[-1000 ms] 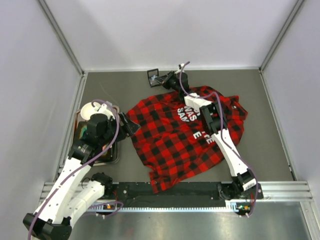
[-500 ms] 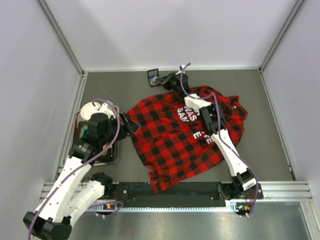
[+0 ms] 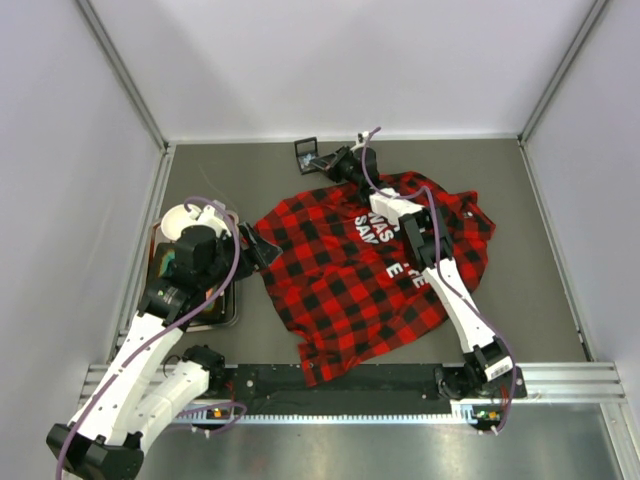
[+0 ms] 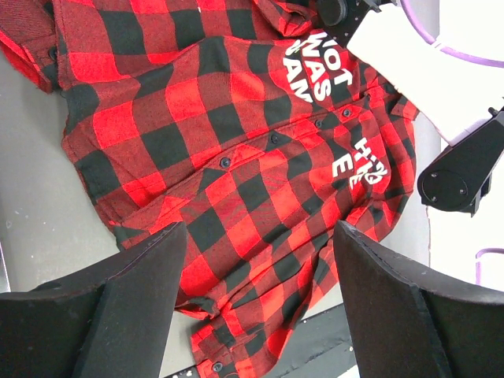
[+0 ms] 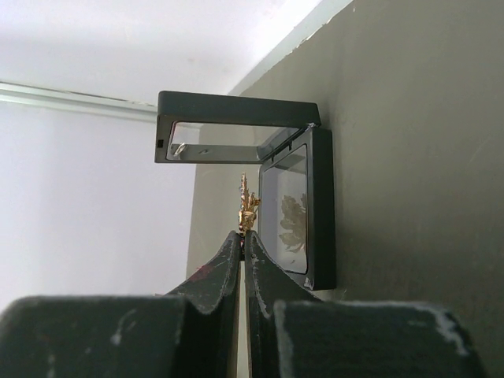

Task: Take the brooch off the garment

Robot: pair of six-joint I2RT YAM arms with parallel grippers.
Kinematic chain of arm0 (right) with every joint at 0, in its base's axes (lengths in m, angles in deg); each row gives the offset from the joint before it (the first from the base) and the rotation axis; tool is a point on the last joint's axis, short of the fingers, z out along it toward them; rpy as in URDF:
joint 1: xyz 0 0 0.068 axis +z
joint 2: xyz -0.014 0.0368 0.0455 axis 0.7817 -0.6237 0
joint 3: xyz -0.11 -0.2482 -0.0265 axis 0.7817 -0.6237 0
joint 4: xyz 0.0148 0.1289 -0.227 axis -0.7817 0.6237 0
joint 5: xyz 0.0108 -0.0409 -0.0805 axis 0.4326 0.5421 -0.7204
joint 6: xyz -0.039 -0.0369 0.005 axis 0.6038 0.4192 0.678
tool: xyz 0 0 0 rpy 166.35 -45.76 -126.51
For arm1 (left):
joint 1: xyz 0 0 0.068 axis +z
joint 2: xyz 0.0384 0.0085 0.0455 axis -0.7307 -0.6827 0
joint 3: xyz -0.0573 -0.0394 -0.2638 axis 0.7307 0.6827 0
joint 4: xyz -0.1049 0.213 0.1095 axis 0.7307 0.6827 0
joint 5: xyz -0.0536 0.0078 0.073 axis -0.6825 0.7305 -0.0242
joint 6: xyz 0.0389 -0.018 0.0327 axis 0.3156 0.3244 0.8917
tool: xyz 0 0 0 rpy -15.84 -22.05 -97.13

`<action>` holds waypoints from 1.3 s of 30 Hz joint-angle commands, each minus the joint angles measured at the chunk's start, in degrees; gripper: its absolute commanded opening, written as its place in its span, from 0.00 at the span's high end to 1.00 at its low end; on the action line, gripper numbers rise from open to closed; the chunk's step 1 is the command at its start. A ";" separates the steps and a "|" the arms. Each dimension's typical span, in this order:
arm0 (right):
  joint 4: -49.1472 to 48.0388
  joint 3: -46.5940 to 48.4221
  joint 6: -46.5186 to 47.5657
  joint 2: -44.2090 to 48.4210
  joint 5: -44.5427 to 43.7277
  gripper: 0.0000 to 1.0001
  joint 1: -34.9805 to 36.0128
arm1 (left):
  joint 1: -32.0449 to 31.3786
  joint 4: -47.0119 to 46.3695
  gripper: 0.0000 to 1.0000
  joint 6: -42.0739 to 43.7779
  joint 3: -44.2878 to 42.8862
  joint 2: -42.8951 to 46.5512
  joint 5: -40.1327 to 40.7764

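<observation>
We see the right end effector clamped on the brooch, holding it just in front of the open black box on the gray surface, clear of the plaid shirt. The left end effector hangs with its fingers wide apart, facing the shirt.

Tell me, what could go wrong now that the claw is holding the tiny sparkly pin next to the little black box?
The right claw pinches the brooch only by its bottom end, so it could slip out and drop onto the grey table. The open black box looks small and its raised lid is close by, so the brooch might bump the lid or miss the box.
</observation>
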 commanded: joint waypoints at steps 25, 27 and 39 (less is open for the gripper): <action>5.63 6.86 1.59 -2.54 3.63 0.96 -0.89 | 0.21 -2.90 0.20 0.20 -0.01 0.43 -1.59; 5.98 7.30 1.94 -2.54 3.63 0.95 -0.89 | 0.21 -2.90 0.20 0.20 -0.01 0.43 -1.59; 7.56 7.21 3.18 -2.11 3.63 0.86 -0.98 | 0.30 -2.90 0.20 -0.06 0.00 0.69 -1.59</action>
